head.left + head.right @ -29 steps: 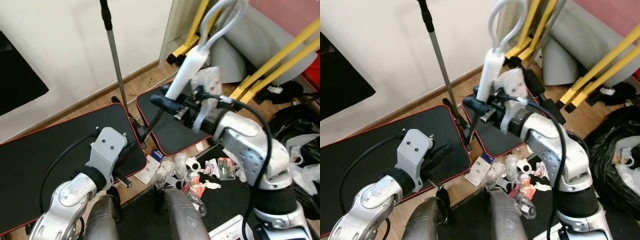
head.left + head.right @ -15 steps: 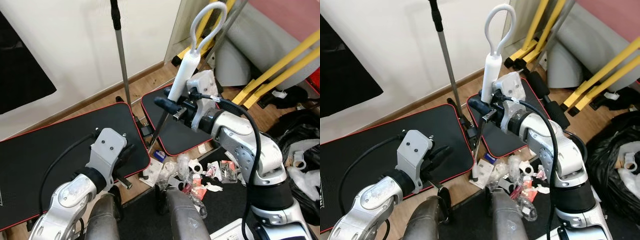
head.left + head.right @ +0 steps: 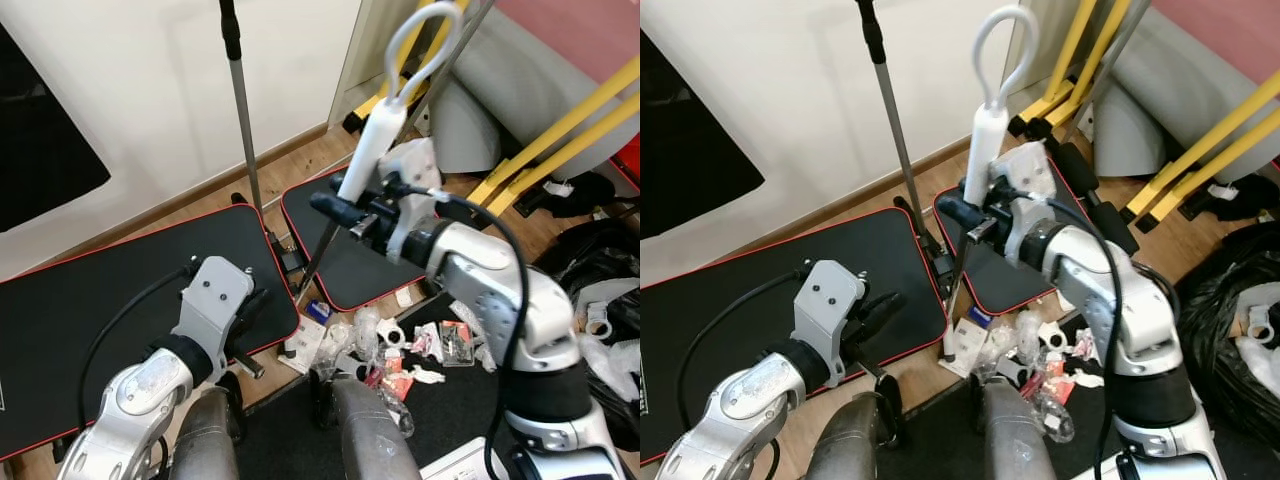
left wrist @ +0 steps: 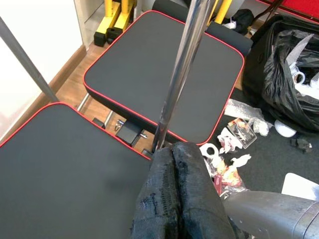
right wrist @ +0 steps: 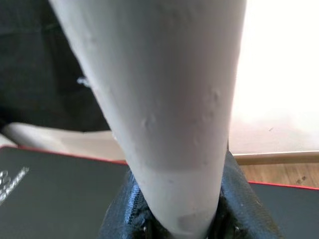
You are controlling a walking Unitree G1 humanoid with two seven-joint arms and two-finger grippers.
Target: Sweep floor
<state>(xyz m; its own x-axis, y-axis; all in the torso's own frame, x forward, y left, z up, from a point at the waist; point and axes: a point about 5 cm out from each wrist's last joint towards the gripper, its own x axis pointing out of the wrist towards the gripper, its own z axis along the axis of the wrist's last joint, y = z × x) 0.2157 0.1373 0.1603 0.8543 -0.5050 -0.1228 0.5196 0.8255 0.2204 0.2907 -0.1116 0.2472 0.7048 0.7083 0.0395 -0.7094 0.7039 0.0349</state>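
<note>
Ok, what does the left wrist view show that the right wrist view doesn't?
Left wrist view: the left hand, shut and holding nothing, a metal pole, litter and a black bag on the floor. Right wrist view: the right hand clamped on a white handle, very close up. Both: a red-edged black mat and wooden floor.
</note>
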